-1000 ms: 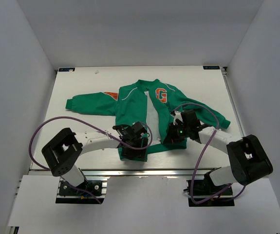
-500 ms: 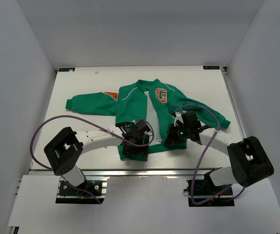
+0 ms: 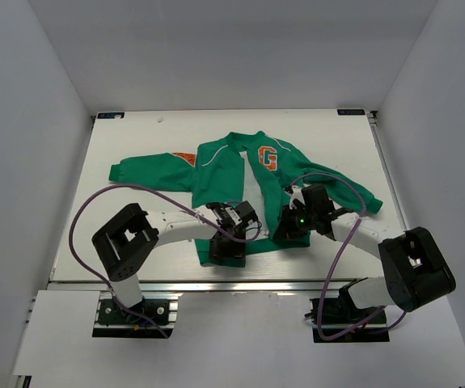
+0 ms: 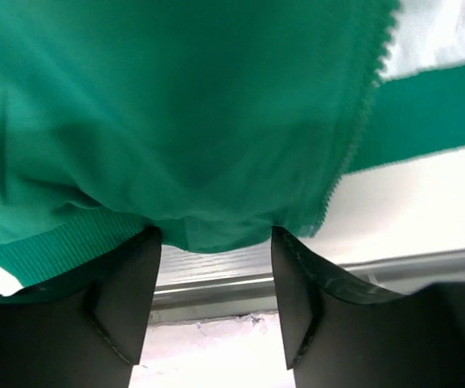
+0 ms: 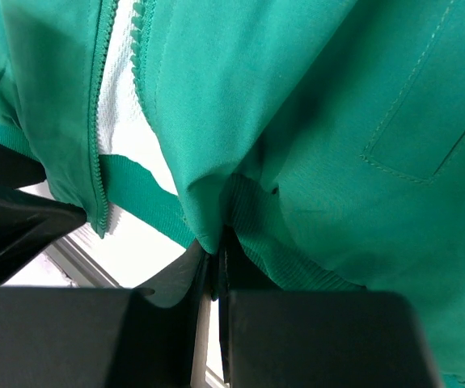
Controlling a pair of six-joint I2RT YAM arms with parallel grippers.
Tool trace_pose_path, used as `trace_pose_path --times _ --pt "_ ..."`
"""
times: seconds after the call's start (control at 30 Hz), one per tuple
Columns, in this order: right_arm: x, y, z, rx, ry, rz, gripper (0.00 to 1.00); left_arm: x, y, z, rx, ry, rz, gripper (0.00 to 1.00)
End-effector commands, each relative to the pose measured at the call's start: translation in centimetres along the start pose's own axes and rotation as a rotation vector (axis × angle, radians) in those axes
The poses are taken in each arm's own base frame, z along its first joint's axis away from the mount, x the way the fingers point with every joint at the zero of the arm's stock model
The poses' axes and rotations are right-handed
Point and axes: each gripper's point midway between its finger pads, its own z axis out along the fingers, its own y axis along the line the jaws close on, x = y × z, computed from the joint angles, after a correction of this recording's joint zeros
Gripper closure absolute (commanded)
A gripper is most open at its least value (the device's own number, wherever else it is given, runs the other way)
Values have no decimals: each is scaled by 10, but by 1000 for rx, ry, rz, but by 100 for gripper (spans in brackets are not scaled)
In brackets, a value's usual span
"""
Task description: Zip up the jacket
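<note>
The green jacket [image 3: 220,166] lies flat and unzipped on the table, orange "G" patch [image 3: 268,156] up, pale lining showing between the front panels. My left gripper [image 3: 229,247] is at the hem of the left front panel. In the left wrist view it [image 4: 216,242] is open, with a fold of the jacket [image 4: 175,121] and its toothed zipper edge [image 4: 353,145] hanging just at the fingertips. My right gripper [image 3: 289,232] is at the right panel's hem. In the right wrist view it [image 5: 214,252] is shut on a pinch of the jacket [image 5: 313,121] at the ribbed hem [image 5: 281,242].
The table's near metal rail [image 3: 240,283] runs just below both grippers and shows in the left wrist view [image 4: 216,283]. Purple cables [image 3: 86,218] loop over both arms. White walls enclose the table on three sides.
My left arm has swung right, and its gripper has shifted slightly right along the left panel's hem toward the zipper edge. The right gripper has stayed put, holding the hem.
</note>
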Motion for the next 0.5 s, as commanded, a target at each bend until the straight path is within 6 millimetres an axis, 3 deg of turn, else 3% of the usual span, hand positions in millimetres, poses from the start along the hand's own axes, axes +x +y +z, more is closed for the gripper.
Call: trace_pose_path --times 0.0,0.23,0.47 --pt "-2 -4 -3 19 -20 -13 100 -1 7 13 -79 -4 -32 35" --pt "0 -7 -3 37 -20 -9 100 -1 29 27 -249 10 -63 27" --pt "4 -9 -4 46 -18 -8 100 -2 20 29 -219 22 -60 23"
